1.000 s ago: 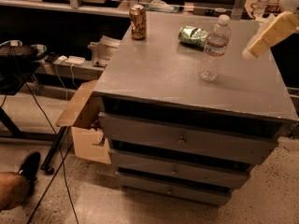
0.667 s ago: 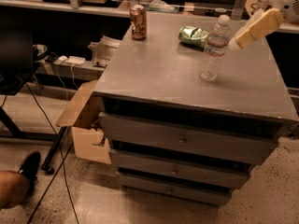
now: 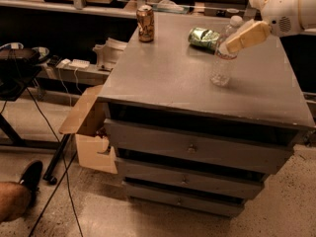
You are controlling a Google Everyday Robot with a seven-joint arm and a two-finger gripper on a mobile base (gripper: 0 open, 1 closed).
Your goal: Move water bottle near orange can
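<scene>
Grey metal cabinet (image 3: pixel 168 83) with a flat top and three shallow drawers (image 3: pixel 190 148) on its front face, each with a small central knob; it stands on a speckled floor (image 3: pixel 98 216). Behind it runs a long workbench (image 3: pixel 54 6) with a dark space beneath.

White robot arm (image 3: pixel 291 9) enters from the upper right corner, above the right rear part of the cabinet top. Its cream-coloured gripper (image 3: pixel 228 44) slants down and to the left, its tip lying across the shoulder of the bottle in this view. Whether it touches the bottle cannot be told, but it is open.

Open brown cardboard box (image 3: pixel 91 132) sits on the floor against the cabinet's left side, one flap raised. A person's bare leg and dark shoe (image 3: pixel 22 189) show at the lower left, near black cables (image 3: pixel 54 147).

Clear plastic water bottle with a white cap (image 3: pixel 221 68) stands upright on the right half of the cabinet top, well apart from the copper-orange drink can with a silver top (image 3: pixel 145 23), which stands upright at the rear left corner. Crumpled shiny green can (image 3: pixel 203 37) lies on its side between them, just behind and left of the bottle.
</scene>
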